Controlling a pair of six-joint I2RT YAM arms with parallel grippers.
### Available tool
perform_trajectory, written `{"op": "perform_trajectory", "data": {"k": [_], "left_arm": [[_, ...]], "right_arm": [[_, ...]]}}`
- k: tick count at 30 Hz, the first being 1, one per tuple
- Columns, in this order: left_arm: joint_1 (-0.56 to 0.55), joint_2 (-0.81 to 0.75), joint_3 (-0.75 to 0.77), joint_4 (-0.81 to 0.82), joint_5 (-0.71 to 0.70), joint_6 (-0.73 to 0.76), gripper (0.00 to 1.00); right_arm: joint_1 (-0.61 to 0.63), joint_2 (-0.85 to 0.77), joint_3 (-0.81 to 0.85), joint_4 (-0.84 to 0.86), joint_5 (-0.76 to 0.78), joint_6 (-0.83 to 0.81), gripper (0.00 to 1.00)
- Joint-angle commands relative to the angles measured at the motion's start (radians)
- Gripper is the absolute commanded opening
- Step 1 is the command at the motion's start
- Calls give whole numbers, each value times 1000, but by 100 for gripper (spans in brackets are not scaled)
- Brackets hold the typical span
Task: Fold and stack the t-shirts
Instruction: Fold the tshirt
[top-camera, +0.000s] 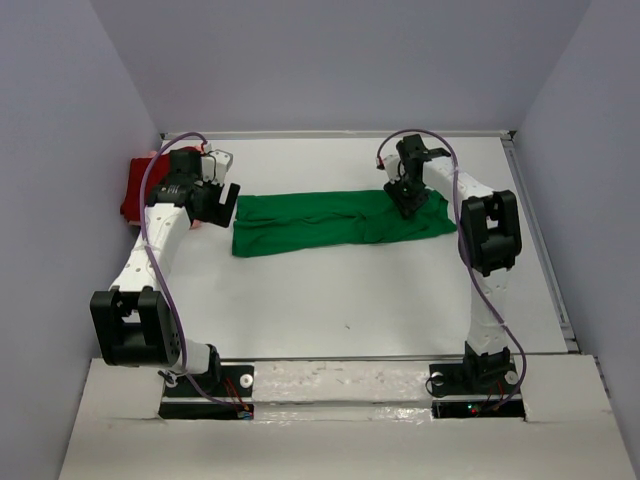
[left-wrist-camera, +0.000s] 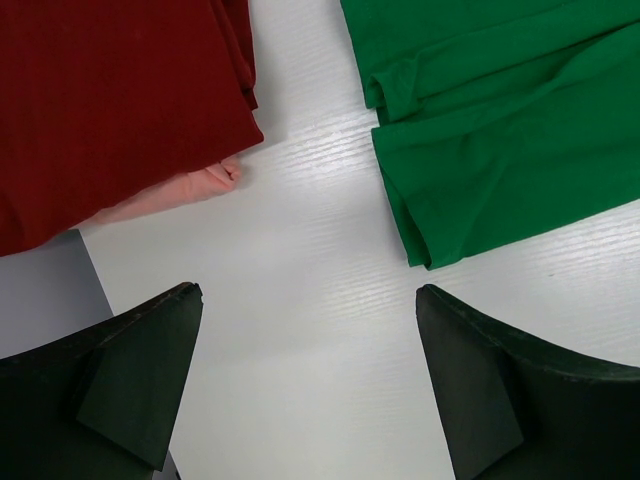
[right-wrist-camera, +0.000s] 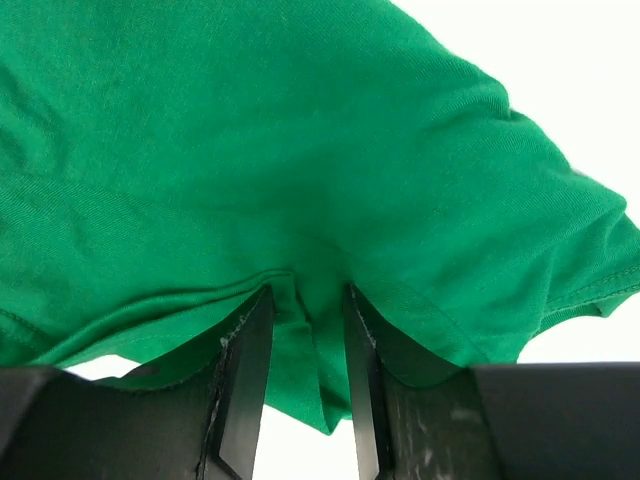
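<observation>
The bright green t-shirt (top-camera: 335, 220) lies folded into a long strip across the middle of the table. My right gripper (top-camera: 408, 197) is partly open and closing over the right part of the green t-shirt, and the green cloth (right-wrist-camera: 310, 340) is not yet pinched between its fingers. My left gripper (top-camera: 222, 200) is open and empty above bare table, just left of the green t-shirt's left end (left-wrist-camera: 480, 170). The dark red t-shirt (top-camera: 140, 185) lies at the far left and fills the upper left of the left wrist view (left-wrist-camera: 110, 110). The pale pink t-shirt (left-wrist-camera: 180, 193) peeks out from under it.
Grey walls enclose the table on the left, back and right. The grey left wall's foot (left-wrist-camera: 40, 290) is close beside my left gripper.
</observation>
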Motion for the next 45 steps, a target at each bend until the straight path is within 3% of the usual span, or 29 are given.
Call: {"op": "perform_trajectory", "data": {"k": [1, 4, 5, 6, 18, 19, 20, 23, 30, 36, 45], "left_arm": [[-1, -11, 4, 8, 9, 3, 99], [-1, -11, 5, 8, 11, 1, 99], [-1, -10, 5, 8, 11, 3, 99], [-1, -11, 5, 8, 11, 1, 99], [-1, -14, 7, 7, 17, 3, 99], [-1, -16, 6, 8, 17, 3, 99], [-1, -17, 4, 8, 15, 1, 99], [-1, -22, -4, 8, 12, 4, 99], [-1, -14, -5, 11, 9, 3, 99], [-1, 10, 1, 10, 21, 4, 99], [-20, 72, -2, -25, 158, 50, 99]], "right_arm": [[-6, -83, -7, 24, 1, 7, 39], [-6, -86, -7, 20, 2, 7, 30], [-6, -86, -2, 17, 4, 7, 10], [-6, -88, 1, 9, -1, 7, 0], [-6, -146, -10, -32, 4, 1, 0], [-6, -144, -11, -37, 2, -4, 2], [-6, -138, -10, -38, 4, -4, 10], [-6, -118, -8, -42, 5, -4, 16], [-6, -91, -7, -49, -10, -5, 25], [-6, -89, -16, -57, -11, -9, 27], [-6, -207, -71, 0, 179, 31, 26]]}}
